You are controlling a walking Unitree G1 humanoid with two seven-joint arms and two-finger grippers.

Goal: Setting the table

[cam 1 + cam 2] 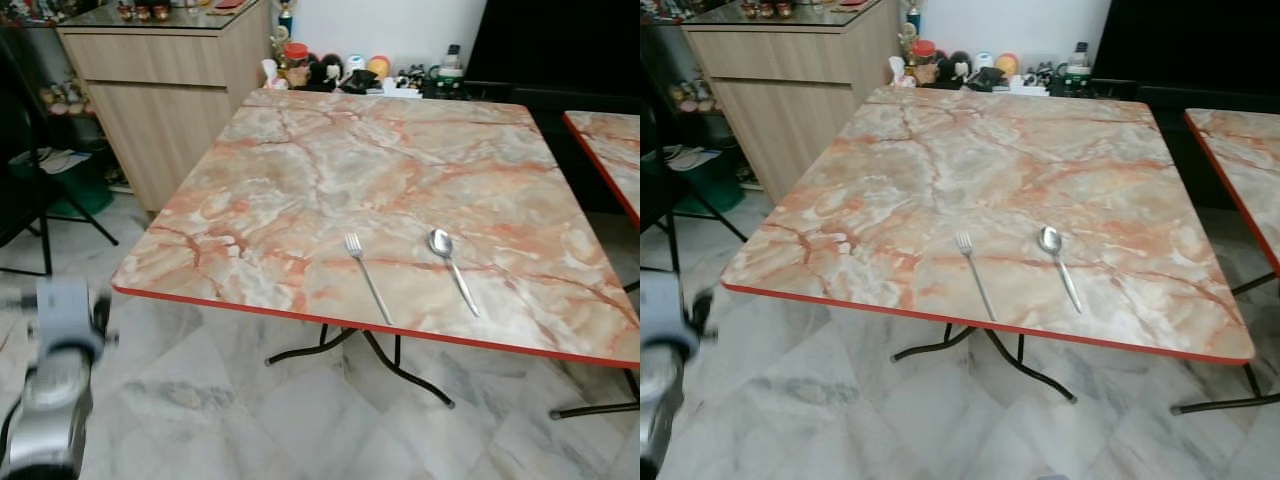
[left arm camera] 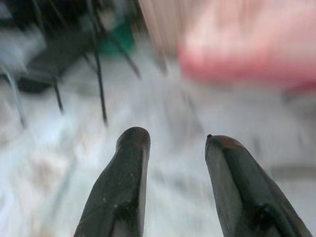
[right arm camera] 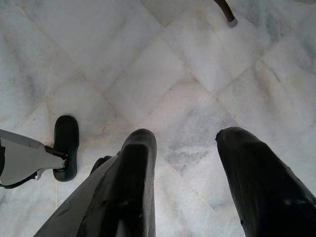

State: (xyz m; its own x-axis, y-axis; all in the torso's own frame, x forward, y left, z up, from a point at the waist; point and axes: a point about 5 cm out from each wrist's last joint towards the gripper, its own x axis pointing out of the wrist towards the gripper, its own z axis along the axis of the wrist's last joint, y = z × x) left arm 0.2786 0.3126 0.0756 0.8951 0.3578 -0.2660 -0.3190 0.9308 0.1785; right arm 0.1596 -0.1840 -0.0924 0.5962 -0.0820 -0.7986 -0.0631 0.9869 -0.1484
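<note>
Table with a marbled orange-and-grey top and a red edge band, standing on dark metal legs over a pale marble-tile floor; fork lying flat near the near edge of the surface, tines toward the far edge, handle end just short of the red band; spoon lying beside the fork on its right-hand side, apart from it, bowl toward the far edge and handle angled toward the near right corner; both roughly midway along the near edge, slightly toward the right. Second table of the same pattern partly visible beyond the right edge; wooden cabinet off the far left corner; small jars and figures crowded along the wall past the far edge. Left gripper held at table-top height off the near left corner of the table, its two black fingers spread apart with nothing between them; view blurred. Right gripper pointing down at the floor tiles, fingers likewise parted and empty; a black-tipped foot of the robot resting on the tiles nearby.
</note>
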